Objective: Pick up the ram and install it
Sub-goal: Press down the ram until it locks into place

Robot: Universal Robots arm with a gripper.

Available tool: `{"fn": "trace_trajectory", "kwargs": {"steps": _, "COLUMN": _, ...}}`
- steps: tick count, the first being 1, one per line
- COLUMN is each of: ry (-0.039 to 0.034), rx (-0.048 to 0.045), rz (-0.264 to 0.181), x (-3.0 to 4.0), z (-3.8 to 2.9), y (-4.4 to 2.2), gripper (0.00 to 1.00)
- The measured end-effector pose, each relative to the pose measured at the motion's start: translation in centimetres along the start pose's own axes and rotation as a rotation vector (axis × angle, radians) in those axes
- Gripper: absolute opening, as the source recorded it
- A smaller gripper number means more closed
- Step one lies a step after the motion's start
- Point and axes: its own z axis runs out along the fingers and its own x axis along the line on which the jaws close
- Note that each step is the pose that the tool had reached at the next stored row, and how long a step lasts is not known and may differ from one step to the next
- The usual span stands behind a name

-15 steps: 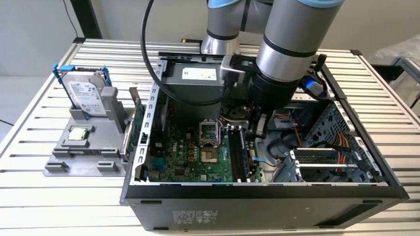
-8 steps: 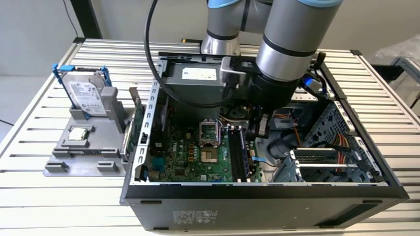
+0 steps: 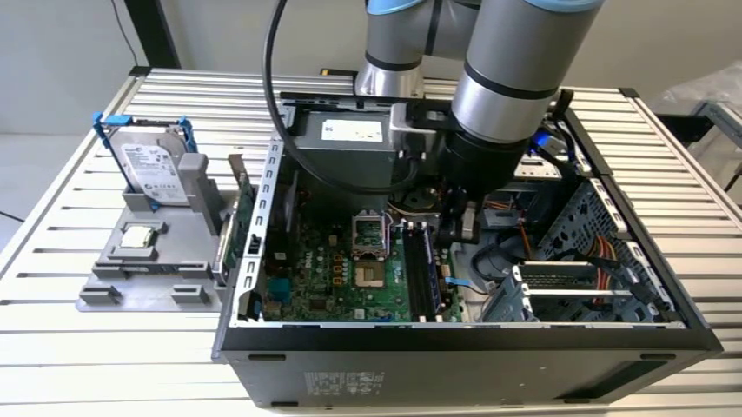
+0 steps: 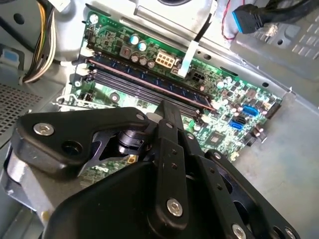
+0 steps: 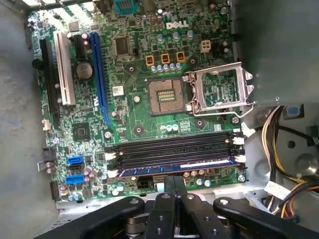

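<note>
The fingers (image 5: pixel 183 199) are resting closed, tips pressed together with nothing showing between them, and they are hanging right over the memory slots (image 5: pixel 174 148) near the middle of their length. In the second wrist view the same closed fingers (image 4: pixel 169 124) are reaching the near edge of the slots (image 4: pixel 149 85). Whether the tips are actually touching anything there, I cannot tell.

The ram (image 5: pixel 174 168) is not sitting in the fingers. It is lying seated lengthwise in the outermost of the memory slots, the one closest to the fingertips, showing as a bluish stick; the other slots beside it are standing empty and dark. In the exterior view the ram (image 3: pixel 422 265) is showing as a dark blue strip in the slots, just below the arm (image 3: pixel 510 78).

Just beside the slots, on the side away from the fingers, the processor socket (image 5: pixel 167 96) is lying bare, with its metal retention frame (image 5: pixel 219 89) standing swung open next to it. Beyond one end of the slots, yellow and black cables (image 5: pixel 279 169) are trailing off the green motherboard (image 5: pixel 124 69).

The computer case (image 3: pixel 464 347) is standing around the slots, open above them. Well apart from the slots, outside the case toward the exterior view's left, a hard drive (image 3: pixel 156 169) in a blue frame is standing upright on a grey holder (image 3: pixel 151 278), with a small square processor chip (image 3: pixel 139 234) lying in front of it, all on the slatted bench (image 3: pixel 69 347).
</note>
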Motion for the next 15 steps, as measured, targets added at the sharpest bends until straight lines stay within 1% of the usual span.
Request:
{"fn": "trace_trajectory", "kwargs": {"steps": 6, "ry": 0.0002, "rx": 0.001, "rz": -0.038, "x": -0.09, "z": 0.02, "y": 0.0, "gripper": 0.0}}
{"fn": "trace_trajectory", "kwargs": {"steps": 12, "ry": 0.0, "rx": 0.0011, "rz": -0.04, "x": -0.09, "z": 0.04, "y": 0.01, "gripper": 0.0}}
{"fn": "trace_trajectory", "kwargs": {"steps": 15, "ry": 0.0002, "rx": 0.001, "rz": -0.04, "x": -0.1, "z": 0.29, "y": 0.0, "gripper": 0.0}}
